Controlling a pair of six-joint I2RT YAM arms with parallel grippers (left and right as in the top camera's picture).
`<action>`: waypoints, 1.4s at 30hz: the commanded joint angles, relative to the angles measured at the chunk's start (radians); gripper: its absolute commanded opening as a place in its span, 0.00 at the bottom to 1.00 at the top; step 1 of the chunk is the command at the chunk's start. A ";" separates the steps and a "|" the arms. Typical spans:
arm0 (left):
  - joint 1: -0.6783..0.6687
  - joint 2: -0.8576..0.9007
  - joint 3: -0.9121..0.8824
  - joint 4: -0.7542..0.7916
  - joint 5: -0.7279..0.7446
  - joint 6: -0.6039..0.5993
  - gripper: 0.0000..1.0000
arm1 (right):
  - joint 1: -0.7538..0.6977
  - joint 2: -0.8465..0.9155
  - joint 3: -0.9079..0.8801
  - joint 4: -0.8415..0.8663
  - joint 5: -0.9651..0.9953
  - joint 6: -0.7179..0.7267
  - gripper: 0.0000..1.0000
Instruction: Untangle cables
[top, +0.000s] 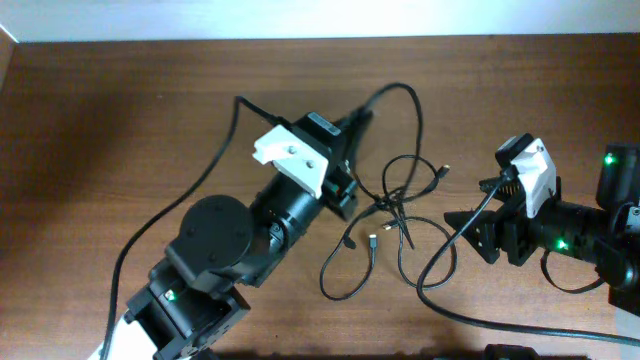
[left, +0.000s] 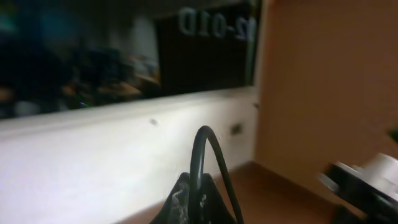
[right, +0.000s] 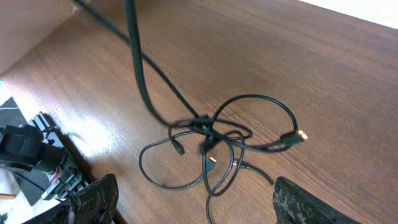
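Low in the view, the left gripper (left: 196, 198) pinches a black cable (left: 199, 146), which arches up from its closed fingers. Behind runs a white wall (left: 93, 162); a brown panel (left: 329, 81) stands at the right.

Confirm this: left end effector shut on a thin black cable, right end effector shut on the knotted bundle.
Wrong on the right end effector: it is open and empty, clear of the knotted bundle of thin black cables, as the right wrist view shows. The left end effector is indeed shut on a cable.
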 joint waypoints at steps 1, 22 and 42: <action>0.003 -0.035 0.005 0.083 -0.104 0.165 0.00 | -0.005 0.000 0.014 0.000 -0.027 -0.018 0.78; 0.002 -0.045 0.005 0.313 0.002 0.185 0.00 | -0.003 0.225 0.014 0.003 -0.204 -0.154 0.83; 0.002 0.009 0.005 0.481 0.002 0.175 0.00 | 0.254 0.454 0.014 0.001 -0.193 -0.343 0.84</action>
